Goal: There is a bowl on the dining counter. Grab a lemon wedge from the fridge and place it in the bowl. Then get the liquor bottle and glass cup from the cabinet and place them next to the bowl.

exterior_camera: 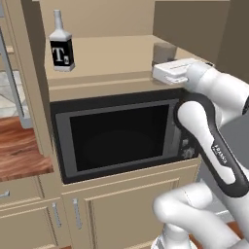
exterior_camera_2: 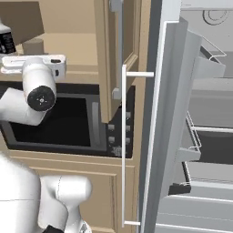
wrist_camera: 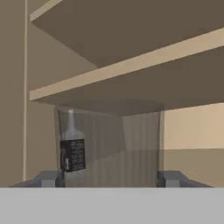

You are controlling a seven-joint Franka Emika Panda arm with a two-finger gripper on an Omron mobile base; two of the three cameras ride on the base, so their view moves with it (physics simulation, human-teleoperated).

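Note:
The glass cup (wrist_camera: 109, 144), clear and greyish, stands on the cabinet's beige shelf (exterior_camera: 112, 61), right of the liquor bottle (exterior_camera: 62, 48). The bottle has a black label with a white "T". My gripper (wrist_camera: 109, 178) reaches into the cabinet, and its two fingertips (wrist_camera: 52, 178) press against the cup's left and right walls. The bottle (wrist_camera: 72, 153) shows through the glass. From the left, the cup (exterior_camera: 164, 51) rises just beyond my white hand (exterior_camera: 171, 72). From the right, the cup (exterior_camera_2: 32, 45) sits above the hand, and the bottle (exterior_camera_2: 5, 41) is at the frame's edge.
A black microwave (exterior_camera: 116, 136) is built in under the shelf, with tan lower cabinets (exterior_camera: 121, 214) beneath. The cabinet door (exterior_camera_2: 107, 59) hangs open to the right. Beside it the pale grey fridge door (exterior_camera_2: 175, 113) stands open on wire shelves. A reddish-brown wood counter top (exterior_camera: 19, 146) lies left.

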